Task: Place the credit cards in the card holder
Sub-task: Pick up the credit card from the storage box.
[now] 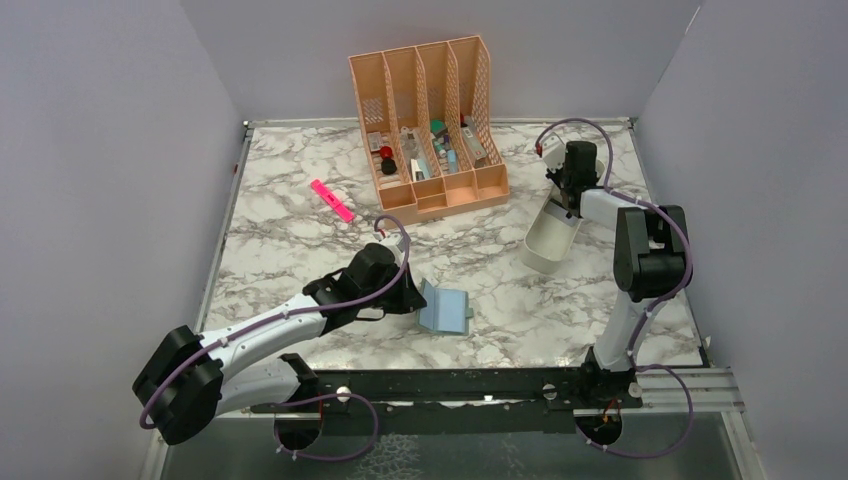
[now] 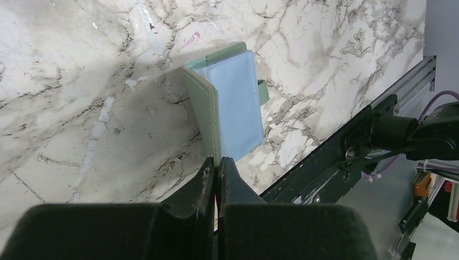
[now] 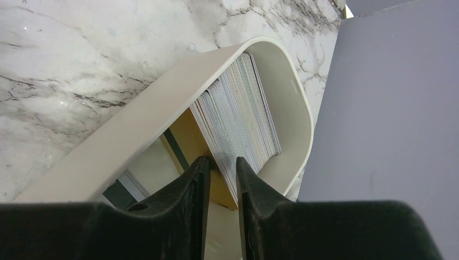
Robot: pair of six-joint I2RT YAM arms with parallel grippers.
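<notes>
Our right pincer (image 1: 572, 205) reaches down into the far end of the white tray (image 1: 540, 255) on the right side of the table (image 1: 300, 260). The left pincer (image 1: 413, 300) lies low in the near middle, touching the left edge of the card holder (image 1: 446, 310). In this top view we count one card holder, one tray, one pink highlighter (image 1: 332, 200) and one peach organizer (image 1: 430, 120) with four slots. The tray's long axis runs from near-left to far-right. The card holder is well apart from it, to the left and nearer, so the right arm is closer to the cards and the left arm to the holder. From the left wrist, the left pincer (image 2: 218, 161) has its fingers pressed together, and it seems to pinch the near corner of the green cover. The card holder (image 2: 235, 103) stands open with its blue-grey pocket uncovered. From the right wrist, the credit cards (image 3: 238, 114) stand on edge in one tight, leaning stack inside the tray (image 3: 135, 124), and they are too many to count. The right pincer (image 3: 222, 162) has only a narrow gap between its fingers. The corner of the stack, with a gold card on its side, sits in that gap, but we cannot tell if the pads already press it.
</notes>
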